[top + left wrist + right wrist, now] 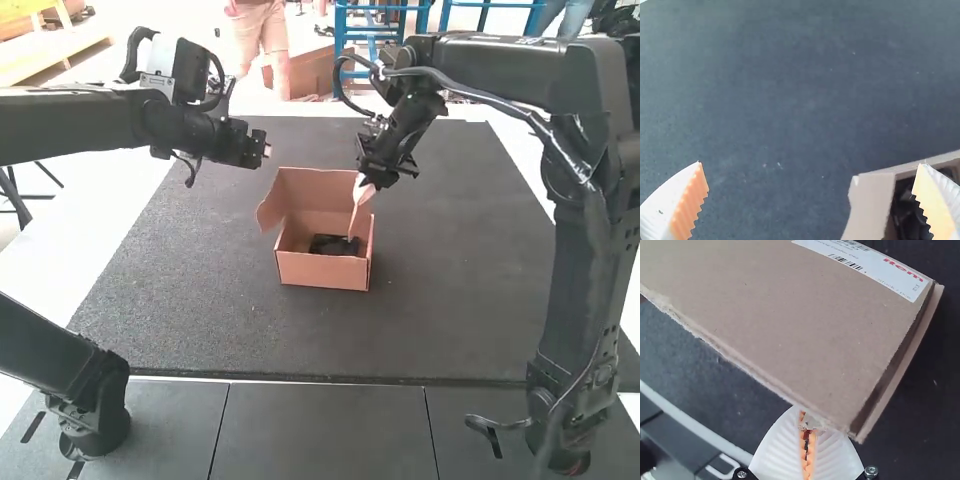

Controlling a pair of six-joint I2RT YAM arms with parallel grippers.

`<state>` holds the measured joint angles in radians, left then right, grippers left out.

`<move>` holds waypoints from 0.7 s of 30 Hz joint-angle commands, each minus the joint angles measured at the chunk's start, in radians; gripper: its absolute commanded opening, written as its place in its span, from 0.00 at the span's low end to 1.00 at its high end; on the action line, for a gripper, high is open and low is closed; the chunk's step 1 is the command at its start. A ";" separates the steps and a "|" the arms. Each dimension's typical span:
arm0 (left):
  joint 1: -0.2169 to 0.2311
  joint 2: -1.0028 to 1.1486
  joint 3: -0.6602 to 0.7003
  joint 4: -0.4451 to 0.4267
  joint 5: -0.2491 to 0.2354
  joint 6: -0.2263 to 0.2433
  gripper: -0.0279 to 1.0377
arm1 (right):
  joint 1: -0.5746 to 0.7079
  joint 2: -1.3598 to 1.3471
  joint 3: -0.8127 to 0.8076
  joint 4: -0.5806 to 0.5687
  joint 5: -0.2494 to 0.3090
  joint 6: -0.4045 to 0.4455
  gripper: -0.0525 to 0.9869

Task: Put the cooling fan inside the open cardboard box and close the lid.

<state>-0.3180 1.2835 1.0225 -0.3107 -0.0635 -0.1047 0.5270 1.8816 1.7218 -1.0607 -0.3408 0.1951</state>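
Observation:
The cardboard box [322, 254] stands open in the middle of the dark mat, and the black cooling fan [333, 244] lies inside it. My right gripper [374, 180] hangs over the box's right side, shut on the edge of the lid flap [359, 208], which it holds raised. In the right wrist view the lid [790, 320] spreads wide above the closed fingers [805, 442]. My left gripper [262, 148] hovers above the mat behind the box's left corner, open and empty. Its fingers [687, 200] frame bare mat, with the box's corner flap [871, 205] and the fan [907, 220] near one of them.
The dark mat [180, 260] covers most of the table, with grey panels [320, 430] along the front. The arm bases stand at the front left [90, 410] and front right [570, 400].

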 commanded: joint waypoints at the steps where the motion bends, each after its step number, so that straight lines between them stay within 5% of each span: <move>1: 0.019 -0.006 -0.036 0.025 -0.084 0.048 0.94 | -0.032 -0.044 0.050 0.010 -0.006 0.003 0.04; 21: 0.016 0.077 -0.134 0.173 -0.102 0.089 0.94 | -0.076 -0.047 0.059 0.030 -0.004 -0.017 0.04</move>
<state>-0.3004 1.3426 0.8852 -0.1547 -0.1577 -0.0231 0.4599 1.8816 1.7527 -1.0363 -0.3408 0.1902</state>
